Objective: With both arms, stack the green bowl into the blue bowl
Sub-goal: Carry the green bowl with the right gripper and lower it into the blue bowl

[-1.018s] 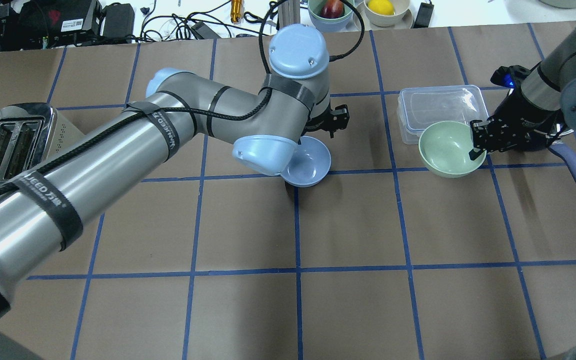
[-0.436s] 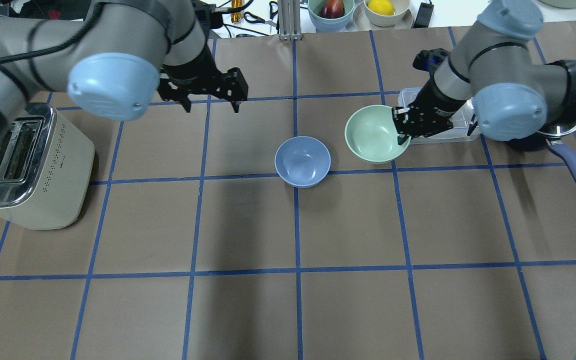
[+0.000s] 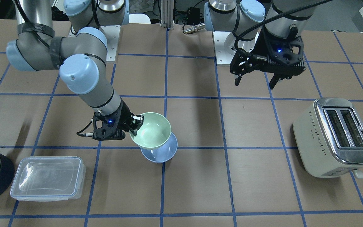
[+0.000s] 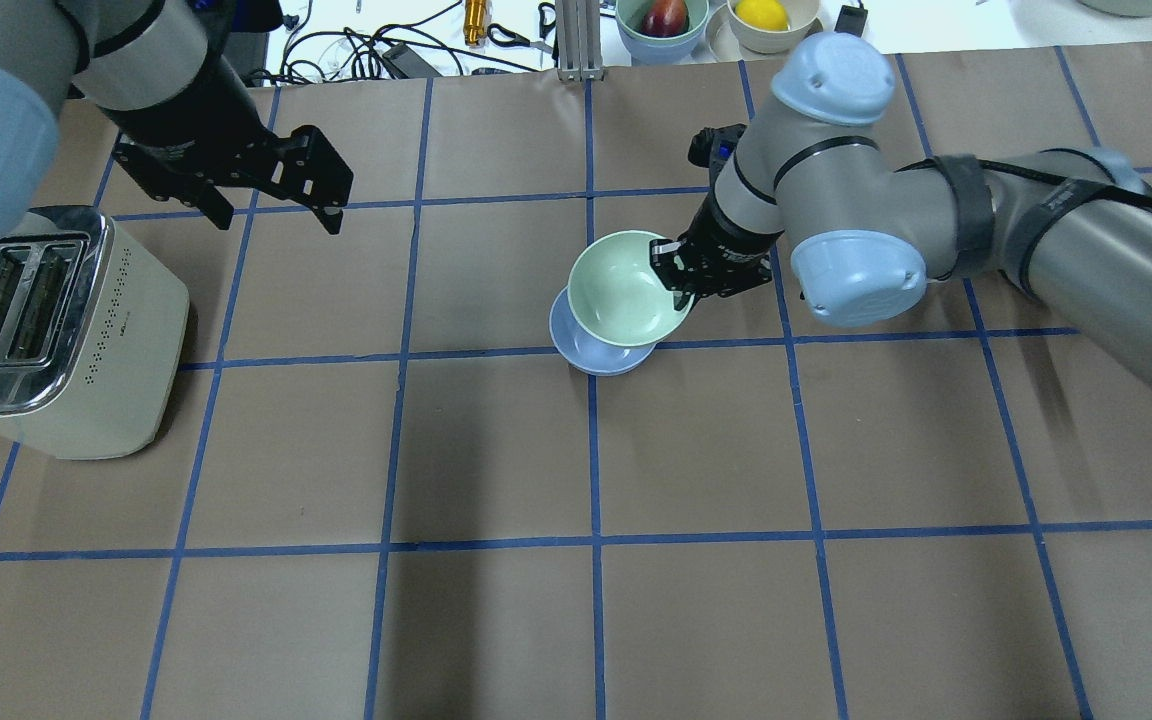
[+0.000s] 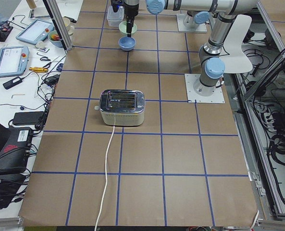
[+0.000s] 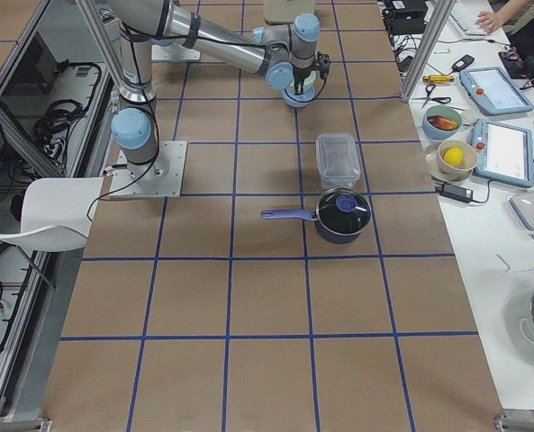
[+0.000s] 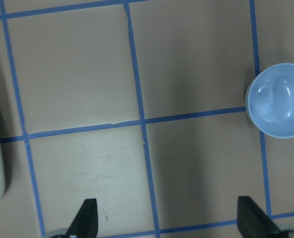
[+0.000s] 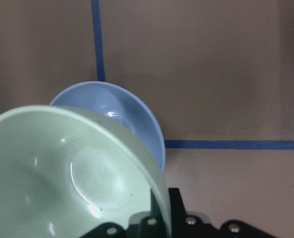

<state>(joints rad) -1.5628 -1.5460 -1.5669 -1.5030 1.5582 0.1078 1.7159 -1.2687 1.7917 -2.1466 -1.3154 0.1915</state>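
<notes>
Over the blue bowl (image 4: 598, 358), slightly off-centre, the right gripper (image 4: 674, 280) grips the rim of the green bowl (image 4: 624, 288), holding it tilted and not yet nested, evidently for lowering in, while the left gripper (image 4: 276, 218) hangs wide open, empty, well apart, apparently leaving room.
</notes>
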